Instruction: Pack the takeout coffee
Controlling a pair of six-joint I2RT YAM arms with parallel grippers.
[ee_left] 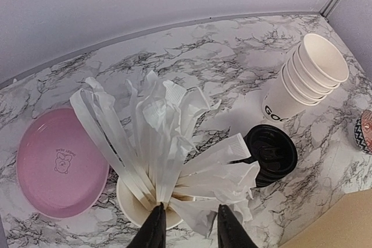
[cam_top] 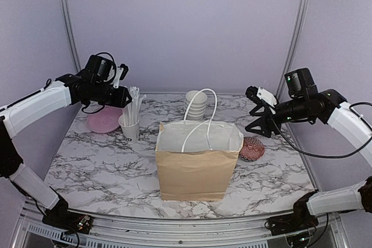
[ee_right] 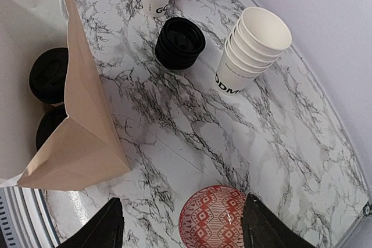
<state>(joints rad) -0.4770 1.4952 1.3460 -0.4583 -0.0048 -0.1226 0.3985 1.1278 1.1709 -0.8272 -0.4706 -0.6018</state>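
Note:
Two takeout coffee cups, black lids up, stand inside the brown bag point(ee_right: 81, 137): one point(ee_right: 49, 74) farther in, one point(ee_right: 49, 127) nearer the bag's corner. In the top view the bag point(cam_top: 197, 169) stands mid-table with its white handles up, and the cups inside are hidden. My left gripper point(ee_left: 192, 230) hangs over the white cup of paper-wrapped straws point(ee_left: 160, 143), jaws narrowly apart with straw wrappers between the fingertips. My right gripper point(ee_right: 183, 230) hovers partly open over the red patterned bowl point(ee_right: 212, 216), right of the bag, holding nothing.
A stack of black lids point(ee_right: 180, 42) and a stack of lidless white cups point(ee_right: 253, 50) stand behind the bag. A pink plate point(ee_left: 58, 164) lies at the back left beside the straw cup. Walls close the table's back and sides.

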